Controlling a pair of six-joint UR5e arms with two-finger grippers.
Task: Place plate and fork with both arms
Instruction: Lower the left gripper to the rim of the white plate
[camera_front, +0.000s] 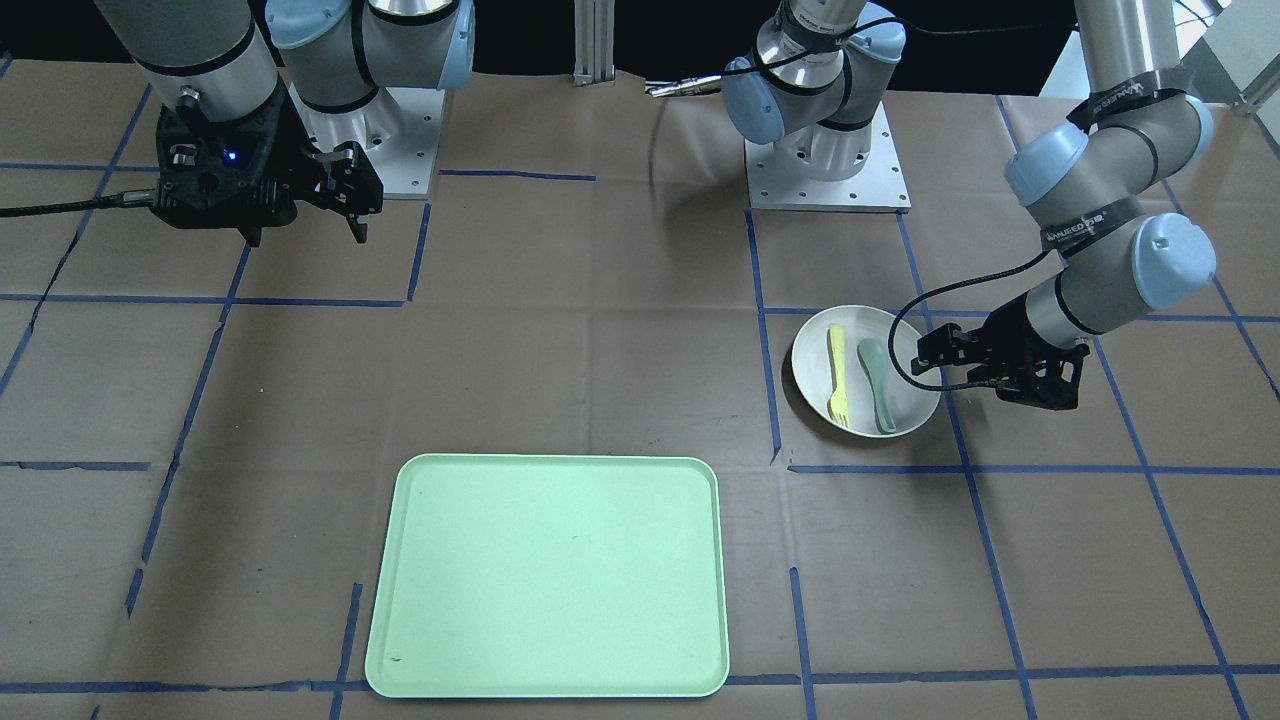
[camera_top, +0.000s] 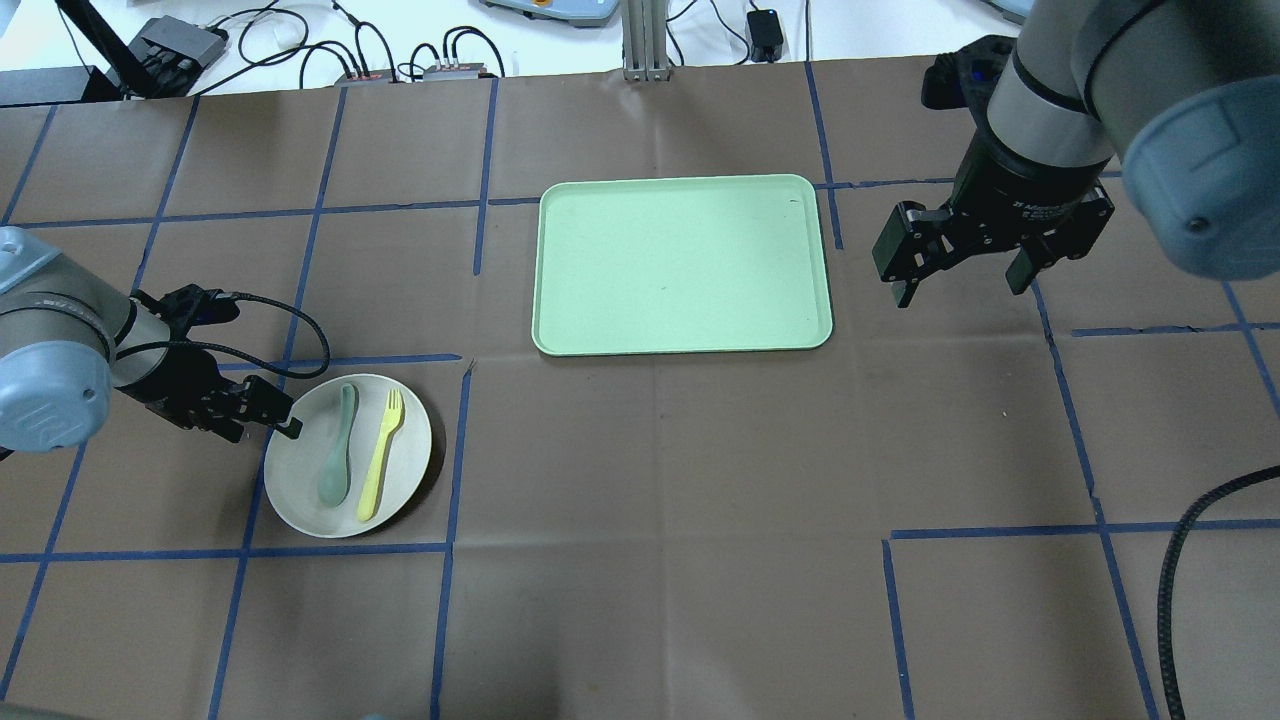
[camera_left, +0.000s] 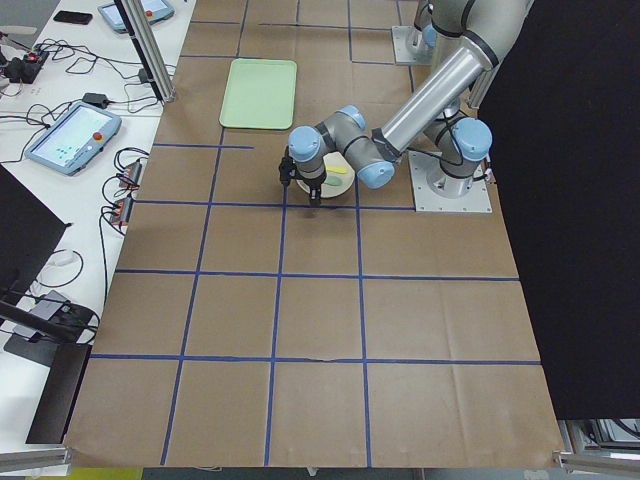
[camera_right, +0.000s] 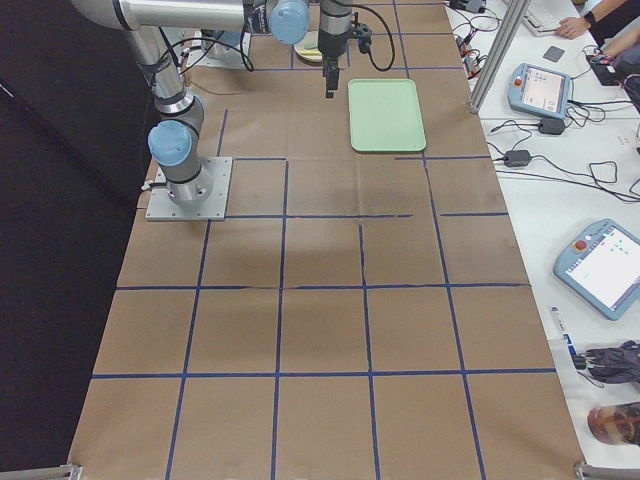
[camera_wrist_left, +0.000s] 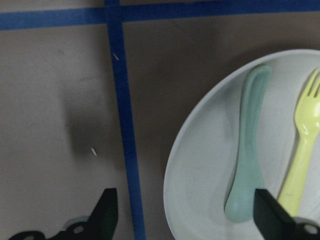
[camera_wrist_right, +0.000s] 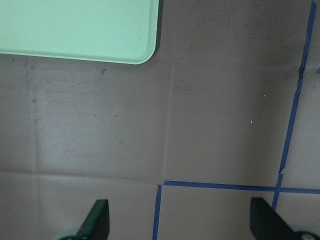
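Left tool (camera_top: 276, 411) hovers spread wide at the plate (camera_top: 300, 500) rim, nothing gripped. Fork (camera_top: 381, 455) lies in the plate, well apart from the green tray (camera_top: 680, 260). The right tool (camera_top: 960, 281) hangs spread too, so nothing's placed yet.

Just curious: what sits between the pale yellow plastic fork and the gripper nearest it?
A grey-green spoon on the round off-white plate, beside the fork; the overhead view shows it.

Front and overhead views opposed, sharing the tray (camera_front: 550, 570), side views distant, wrist cameras close, left over plate (camera_wrist_left: 200, 165)
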